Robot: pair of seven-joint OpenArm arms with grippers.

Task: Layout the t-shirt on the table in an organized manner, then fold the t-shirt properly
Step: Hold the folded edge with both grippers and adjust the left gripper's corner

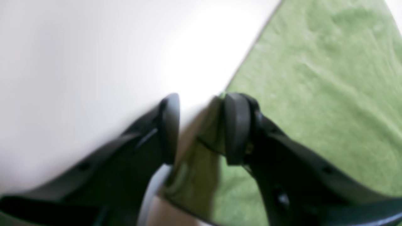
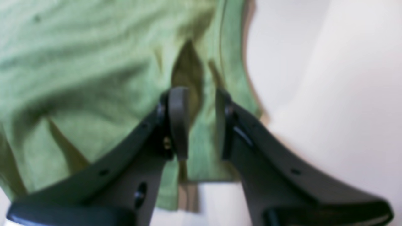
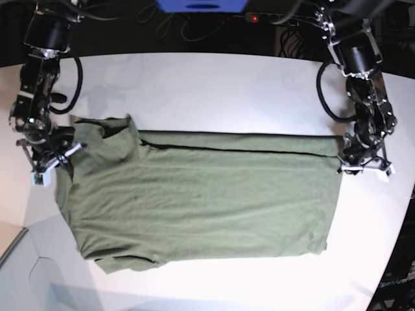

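The left gripper fills the lower half of its wrist view, its two dark fingers spread with a clear gap between them. A corner of the olive-green t-shirt rises into that gap and lies against the inner face of the right-hand finger; the other finger stands clear of it over bare white table. The picture is blurred, so a firm pinch cannot be confirmed, but the jaws look parted rather than pressed on the cloth.

The right gripper, seen in the lower centre of its own wrist view, also has its fingers apart. A strip of the shirt's edge runs down between them, with a dark fold just above the fingertips. Neither finger clearly squeezes the fabric. White table shows at the right of that frame.

In the base view, the t-shirt lies spread flat across the middle of the frame, long side running left to right, with its far edge folded over in a straight line. The right gripper sits at the shirt's left edge in the frame; the left gripper sits at its upper right corner. Wrinkles gather at the lower left. The table extends well beyond the shirt on all sides.
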